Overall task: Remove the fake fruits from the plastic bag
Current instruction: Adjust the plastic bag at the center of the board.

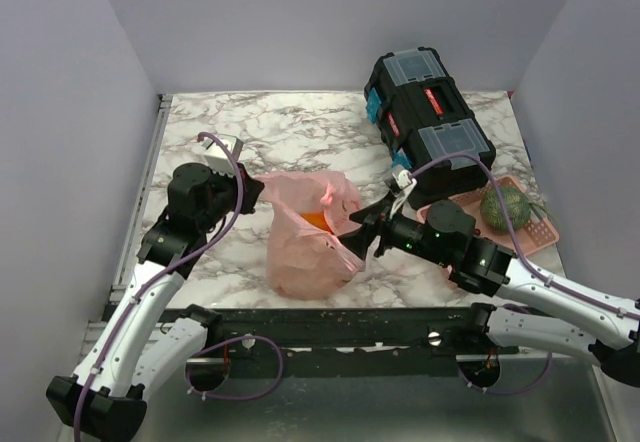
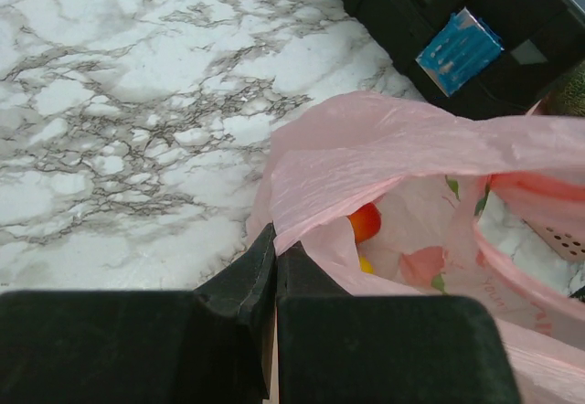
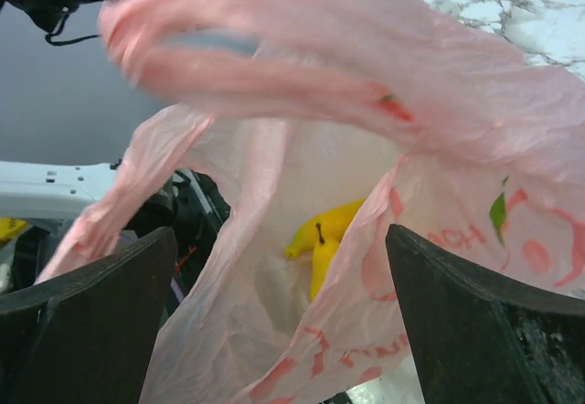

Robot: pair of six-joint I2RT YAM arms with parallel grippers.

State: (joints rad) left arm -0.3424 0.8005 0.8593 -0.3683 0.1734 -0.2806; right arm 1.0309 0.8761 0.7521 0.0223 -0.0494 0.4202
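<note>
The pink plastic bag [image 1: 310, 232] stands in the middle of the marble table, its mouth held up. My left gripper [image 1: 255, 190] is shut on the bag's left rim [image 2: 302, 226], which it pinches between its fingers. An orange fruit [image 1: 318, 221] shows inside the bag, and it also shows in the left wrist view [image 2: 365, 222] above a bit of a yellow fruit [image 2: 365, 264]. My right gripper [image 1: 357, 237] is open at the bag's right side. In the right wrist view its fingers [image 3: 475, 322] straddle the bag's mouth, and a yellow banana [image 3: 324, 235] lies inside the bag [image 3: 384, 130].
A black tool case [image 1: 428, 112] with blue latches lies at the back right. A pink basket [image 1: 540, 230] at the right holds a green netted melon [image 1: 503, 206]. Grey walls close the left, back and right of the table.
</note>
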